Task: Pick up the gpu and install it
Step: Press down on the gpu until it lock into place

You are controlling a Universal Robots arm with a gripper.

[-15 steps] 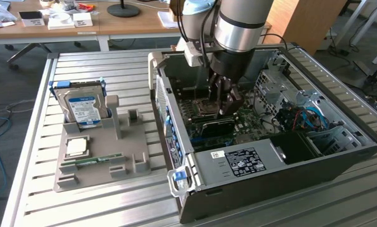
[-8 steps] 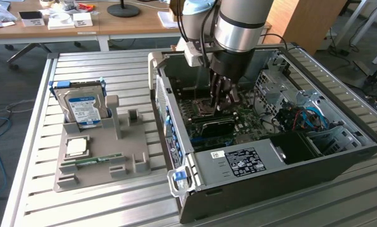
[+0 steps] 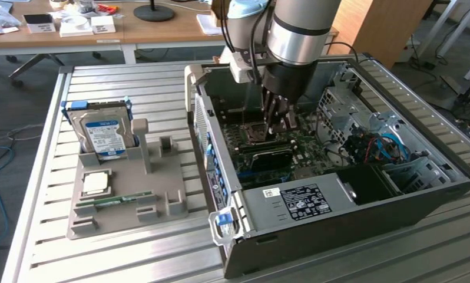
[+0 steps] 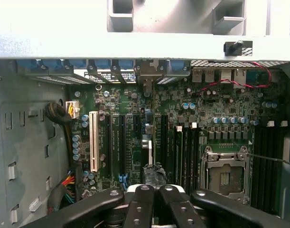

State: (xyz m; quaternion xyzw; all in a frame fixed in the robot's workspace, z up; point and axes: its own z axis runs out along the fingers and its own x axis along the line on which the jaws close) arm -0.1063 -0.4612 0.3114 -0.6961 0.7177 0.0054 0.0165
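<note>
A: Where is the claw (image 3: 281,121)?

B: Inside the open computer case (image 3: 423,188), low over the motherboard (image 4: 135,137).

A: And its state?

B: Fingers (image 4: 149,209) drawn together; in the wrist view a thin dark card edge, taken to be the gpu (image 4: 145,156), stands below them. So gripping nothing.

A: Orientation?

B: The gpu sits directly under the claw, its long axis parallel to the expansion slots (image 4: 121,142), over one beside the white slot (image 4: 93,140). Seating depth: cannot tell.

A: Elsewhere?

B: The hard drive (image 3: 105,132) stands in the grey holder (image 3: 133,200) on the surface (image 3: 141,82).
</note>
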